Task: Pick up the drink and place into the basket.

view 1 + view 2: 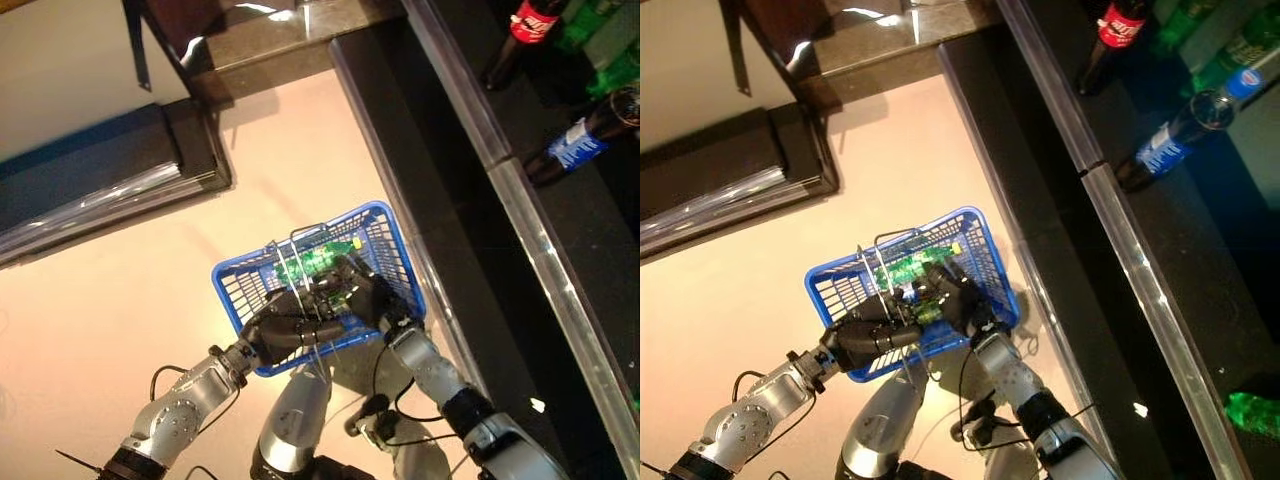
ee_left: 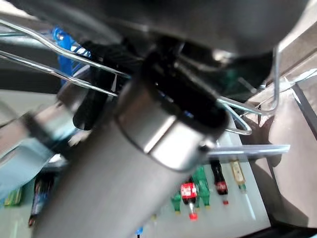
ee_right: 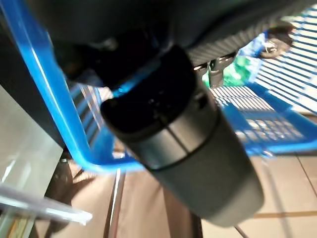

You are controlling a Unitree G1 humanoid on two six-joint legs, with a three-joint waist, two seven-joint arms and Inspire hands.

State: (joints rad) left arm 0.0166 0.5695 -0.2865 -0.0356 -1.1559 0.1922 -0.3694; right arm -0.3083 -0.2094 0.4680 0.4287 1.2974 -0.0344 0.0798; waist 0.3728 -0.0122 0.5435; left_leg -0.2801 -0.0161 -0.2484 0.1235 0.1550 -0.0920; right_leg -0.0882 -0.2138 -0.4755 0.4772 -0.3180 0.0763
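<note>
The blue basket hangs raised in front of me, off the floor. My left hand is shut on its thin wire handles, which also show in the left wrist view. My right hand reaches over the basket's near right side and is inside it, fingers spread over a green drink with a yellow cap. The drink lies low within the basket walls. The right wrist view shows the blue rim and a bit of the green drink.
A dark shelf with a metal front rail runs along the right. It holds a red-labelled cola bottle, green bottles and a blue-labelled dark bottle. A dark low platform lies at the left.
</note>
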